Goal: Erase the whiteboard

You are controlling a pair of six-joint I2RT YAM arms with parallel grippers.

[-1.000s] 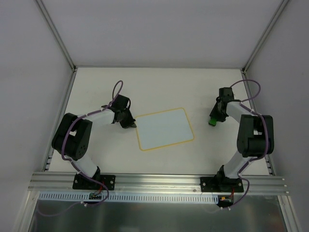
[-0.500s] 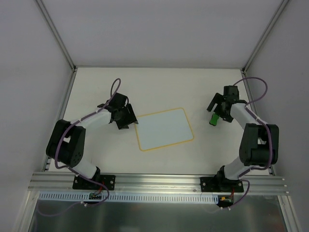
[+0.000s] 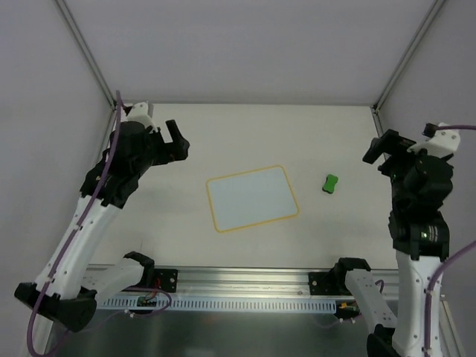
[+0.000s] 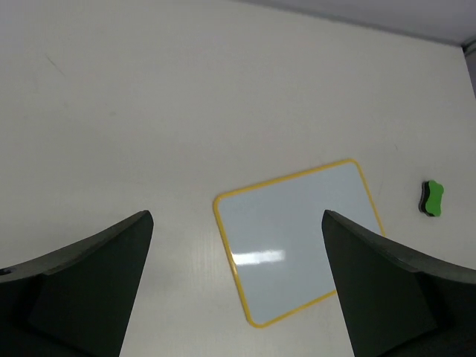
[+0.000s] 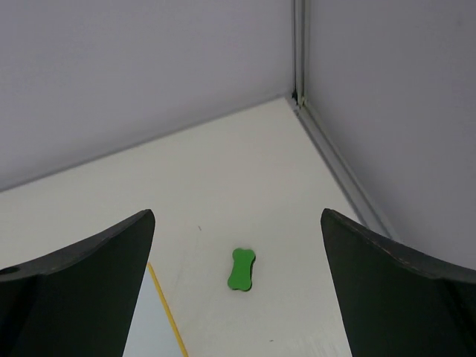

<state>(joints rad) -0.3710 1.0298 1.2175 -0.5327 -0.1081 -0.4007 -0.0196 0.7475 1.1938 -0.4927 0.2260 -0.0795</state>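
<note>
Left side: you had the left end effector (image 3: 177,141) lifted well off the table (image 3: 245,126), out at about 10 o'clock from the whiteboard (image 3: 253,197). Its jaws were spread wide with nothing between them. The wrist view looked down through the gap onto the board.

Centre: the whiteboard lay flat near the middle of the table, skewed a little, with its yellow border unbroken all round. I could make out no marks on the pale surface, only a streak of glare, so by my reading little or nothing was left to wipe.

Handling, as a judgement: thin, stiff and light, with a slick face. It sat flush on the table, so there was no lip to get a finger under. It would likely skate under a sideways wipe. You'd do better pinning it from above at the border, or at a corner on the 9 o'clock side, than trying to pinch it.

Right of the board: the green block (image 3: 330,183) sat at 3 o'clock, near the board and not touching it. It was small with a narrowed waist and a dark layer beneath. It was probably light and slightly soft, best taken across the waist.

Far right: the right end effector (image 3: 379,155) hung high at about 2 o'clock from the block, well apart. It was fully spread and held nothing.
</note>
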